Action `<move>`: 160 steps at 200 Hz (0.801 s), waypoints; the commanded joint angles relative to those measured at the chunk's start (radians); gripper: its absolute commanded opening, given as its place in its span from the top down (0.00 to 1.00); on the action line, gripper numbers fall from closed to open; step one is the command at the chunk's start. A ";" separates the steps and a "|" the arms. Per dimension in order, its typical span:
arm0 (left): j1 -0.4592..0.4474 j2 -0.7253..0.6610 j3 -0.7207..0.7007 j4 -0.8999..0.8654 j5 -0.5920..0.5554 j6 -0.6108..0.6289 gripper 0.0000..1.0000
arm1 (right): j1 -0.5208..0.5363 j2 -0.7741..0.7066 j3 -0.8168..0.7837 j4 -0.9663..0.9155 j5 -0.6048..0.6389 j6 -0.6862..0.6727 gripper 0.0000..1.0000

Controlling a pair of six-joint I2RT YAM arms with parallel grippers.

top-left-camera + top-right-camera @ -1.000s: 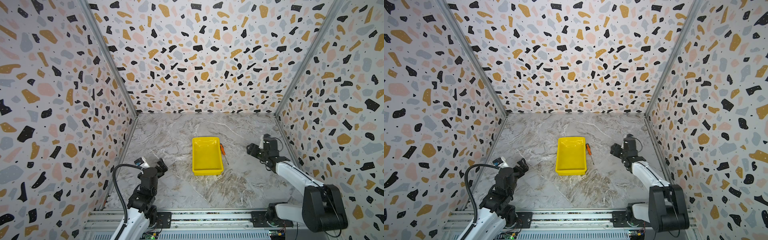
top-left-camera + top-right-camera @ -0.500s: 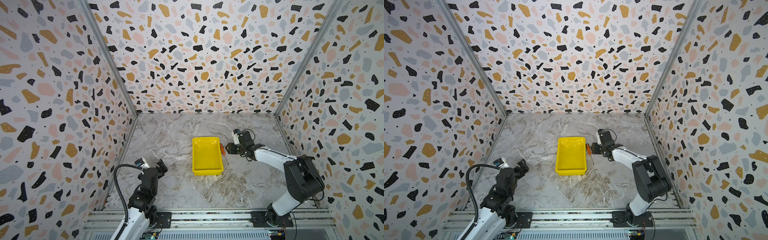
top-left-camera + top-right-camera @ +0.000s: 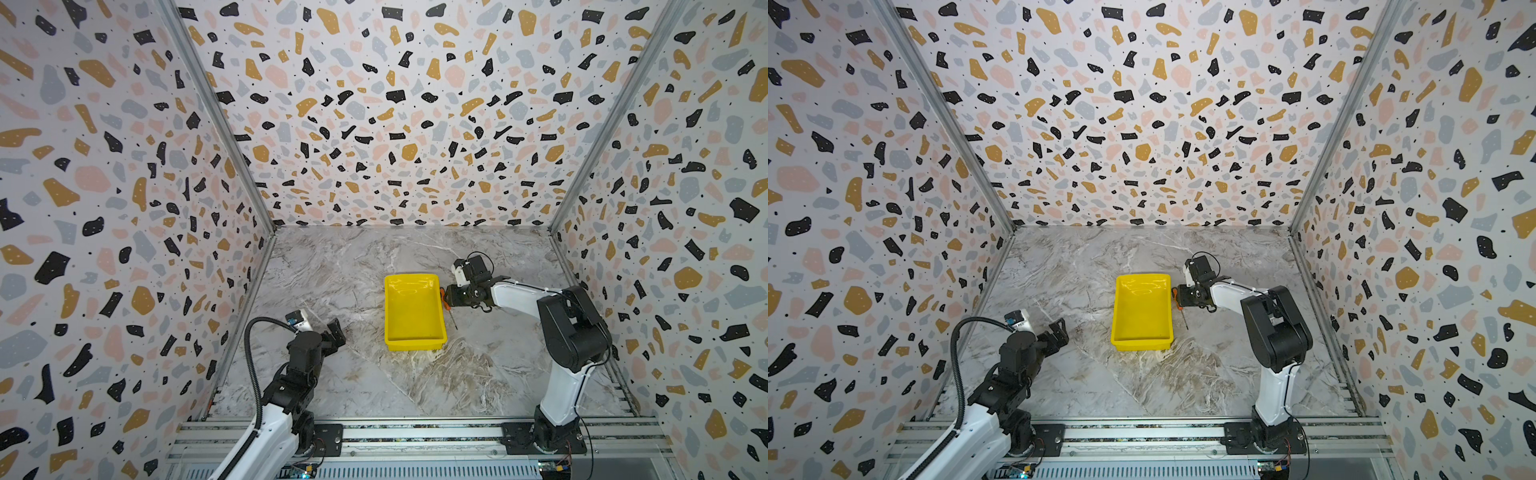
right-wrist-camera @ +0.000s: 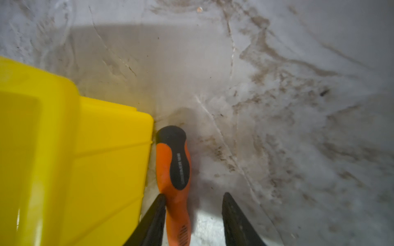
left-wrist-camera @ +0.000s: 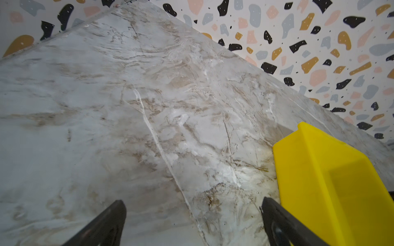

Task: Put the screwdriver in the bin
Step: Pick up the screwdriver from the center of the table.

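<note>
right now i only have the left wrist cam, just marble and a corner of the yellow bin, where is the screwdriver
observer: the screwdriver lies on the table outside the bin, along the bin's long side that faces the right arm.
operator: is the right gripper on it
observer: the right gripper straddles the orange handle. one of its fingers touches the handle and the other stands off with a gap, so it is not clamped.
operator: anything in the bin
observer: no, in both top views the bin's inside is bare yellow.
</note>
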 commanded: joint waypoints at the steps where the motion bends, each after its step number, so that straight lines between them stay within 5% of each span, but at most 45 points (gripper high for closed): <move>1: -0.023 0.030 0.021 0.054 -0.021 0.023 0.00 | 0.011 0.014 0.037 -0.052 0.054 -0.009 0.56; 160: -0.025 0.012 0.013 0.057 -0.072 -0.002 0.00 | -0.016 0.138 0.095 -0.065 0.220 0.078 0.55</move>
